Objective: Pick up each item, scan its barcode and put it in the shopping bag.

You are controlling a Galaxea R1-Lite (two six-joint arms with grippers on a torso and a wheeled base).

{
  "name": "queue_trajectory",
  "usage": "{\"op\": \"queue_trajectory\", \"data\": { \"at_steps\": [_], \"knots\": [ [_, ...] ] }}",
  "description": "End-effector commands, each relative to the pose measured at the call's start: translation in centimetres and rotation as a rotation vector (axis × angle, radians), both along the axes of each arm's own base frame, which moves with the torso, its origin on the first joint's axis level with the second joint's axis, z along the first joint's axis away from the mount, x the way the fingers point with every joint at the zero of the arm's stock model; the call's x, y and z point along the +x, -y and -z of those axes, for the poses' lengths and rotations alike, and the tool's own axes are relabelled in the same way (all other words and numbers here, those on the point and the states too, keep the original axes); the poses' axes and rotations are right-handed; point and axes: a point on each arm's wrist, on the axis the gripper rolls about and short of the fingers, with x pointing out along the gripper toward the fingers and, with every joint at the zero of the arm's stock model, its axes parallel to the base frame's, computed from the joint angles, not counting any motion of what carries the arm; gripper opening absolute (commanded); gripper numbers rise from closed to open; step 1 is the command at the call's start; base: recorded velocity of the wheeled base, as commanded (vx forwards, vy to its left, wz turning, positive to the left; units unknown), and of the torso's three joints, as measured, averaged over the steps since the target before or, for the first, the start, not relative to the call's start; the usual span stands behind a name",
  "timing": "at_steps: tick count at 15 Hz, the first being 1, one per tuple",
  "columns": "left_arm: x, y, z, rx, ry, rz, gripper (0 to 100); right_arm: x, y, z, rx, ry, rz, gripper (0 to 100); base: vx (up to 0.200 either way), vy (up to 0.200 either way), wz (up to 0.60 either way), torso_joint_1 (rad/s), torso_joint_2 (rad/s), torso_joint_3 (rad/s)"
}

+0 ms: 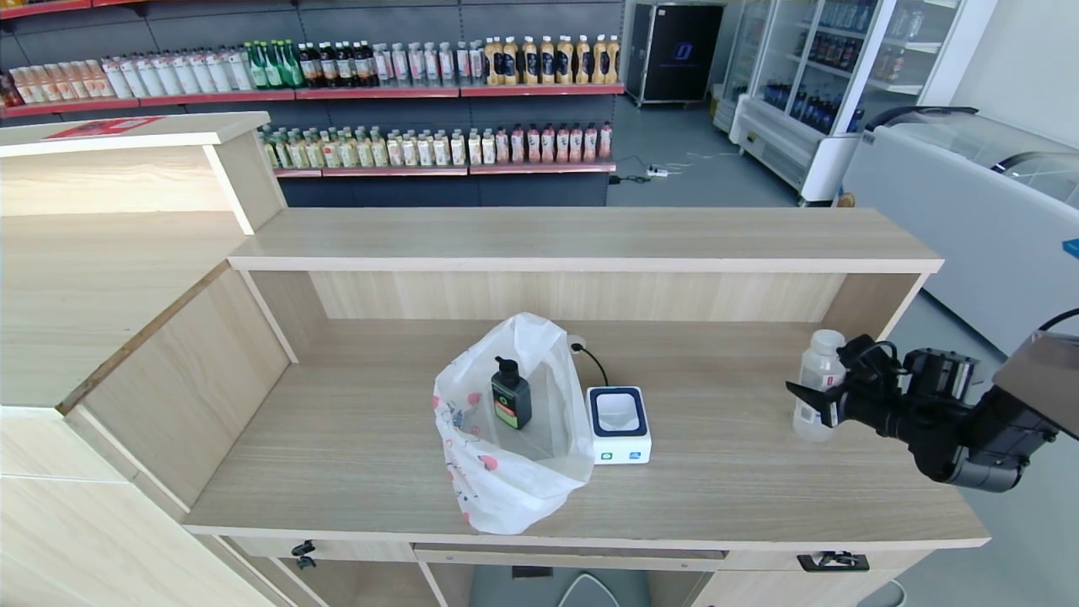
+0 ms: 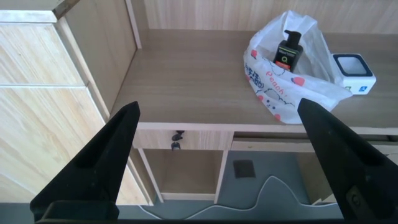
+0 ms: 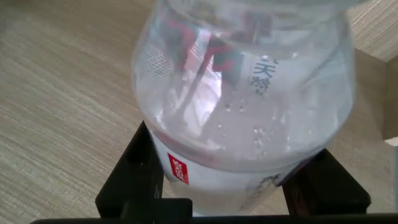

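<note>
Head view: the right claw (image 1: 809, 398) grips a clear bottle (image 1: 820, 369) standing at the right end of the surface (image 1: 725, 493). A pump bottle (image 1: 511, 398) stands in the bag (image 1: 506, 493), just beside the scanner (image 1: 620, 430).
Left wrist view: the left claw (image 2: 217, 107) is wide open, off the surface's front edge.
Right wrist view: the fingers (image 3: 140, 180) press the bottle's sides.

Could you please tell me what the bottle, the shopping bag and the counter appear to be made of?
The bottle looks like clear, glossy plastic: light and reflections show through its wall. The shopping bag seems thin, whitish plastic film, crinkled and semi-translucent. The counter looks like matte, pale wood or wood-grain laminate; its streaked grain fits either.
</note>
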Motion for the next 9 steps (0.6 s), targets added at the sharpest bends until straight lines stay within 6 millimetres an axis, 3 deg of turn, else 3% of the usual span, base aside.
{"op": "queue_trajectory", "data": {
  "at_steps": [1,4,6,9],
  "knots": [
    [0.0,0.0,0.0,-0.001,0.0,-0.001,100,-0.9,-2.1,-4.8,0.102,0.002,0.022,0,0.0,0.0,0.0,0.0,0.0,0.0],
    [0.0,0.0,0.0,-0.001,0.002,-0.001,100,-3.8,-5.1,-13.0,0.267,-0.067,-0.013,0,0.0,0.0,0.0,0.0,0.0,0.0],
    [0.0,0.0,0.0,-0.001,0.0,0.001,100,-6.8,-8.4,-19.8,0.468,-0.129,-0.07,0,0.0,0.0,0.0,0.0,0.0,0.0],
    [0.0,0.0,0.0,-0.001,0.0,0.001,100,-9.4,-12.1,-24.9,0.505,-0.099,-0.181,0,0.0,0.0,0.0,0.0,0.0,0.0]
  ]
}}
